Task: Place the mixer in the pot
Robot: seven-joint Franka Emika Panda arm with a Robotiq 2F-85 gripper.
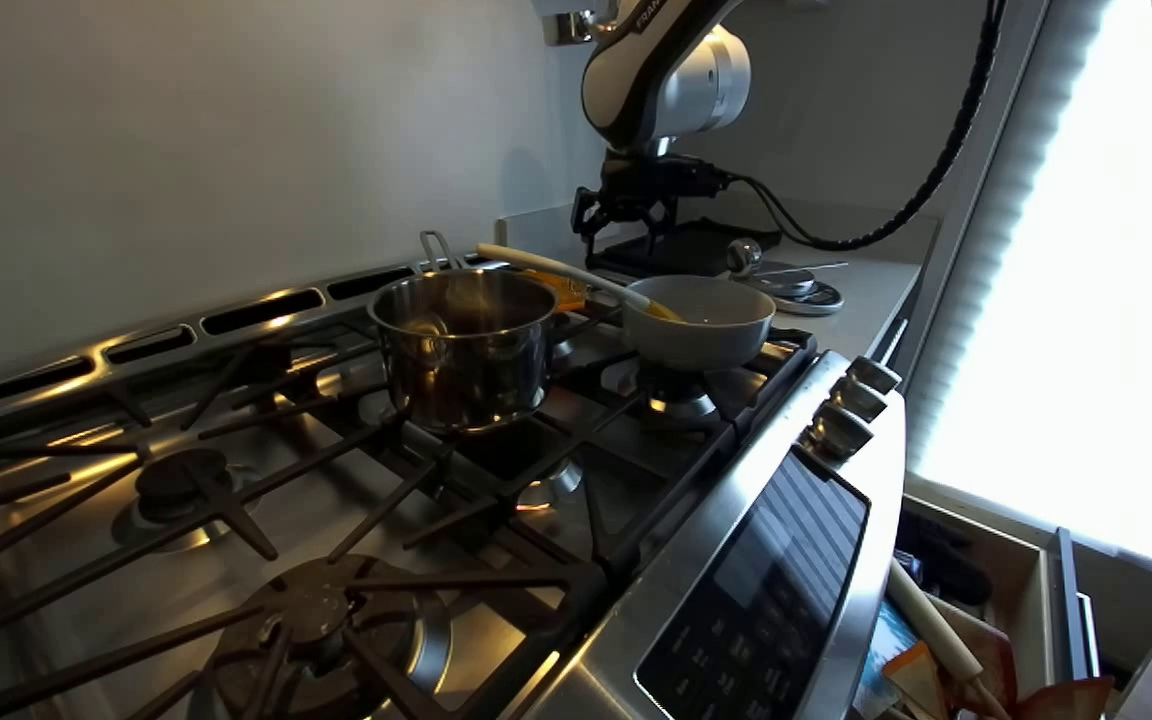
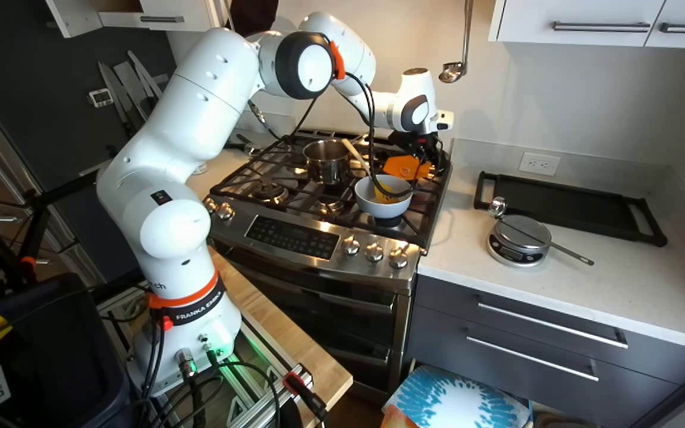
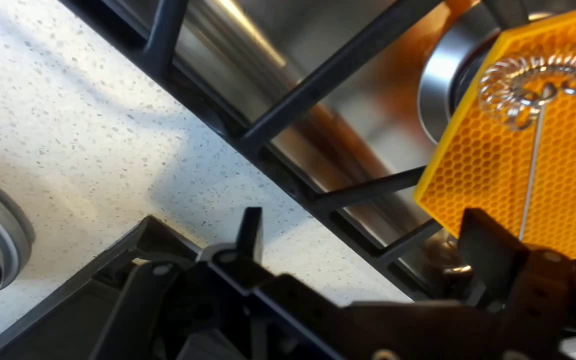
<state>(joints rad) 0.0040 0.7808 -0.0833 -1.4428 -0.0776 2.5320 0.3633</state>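
Note:
A long pale tan utensil with a yellowish head leans in a white bowl (image 1: 701,345); both also show in an exterior view, the utensil (image 2: 356,156) with its head inside the bowl (image 2: 381,208). The steel pot (image 1: 466,370) stands upright on the grate beside the bowl, also seen here (image 2: 326,169). My gripper (image 3: 363,225) is open and empty above the stove's counter-side edge. It hangs behind the bowl in an exterior view (image 1: 621,240) and beside the orange trivet (image 2: 430,159). The mixer, a wire coil whisk, is in the wrist view; the pot is out of it.
The wire coil whisk (image 3: 533,100) lies over the orange honeycomb trivet (image 3: 468,175) on the grate. A black tray (image 2: 562,208) and a scale with a ladle (image 2: 518,241) are on the counter. A ladle (image 2: 452,71) hangs above. A drawer (image 1: 1031,600) stands open.

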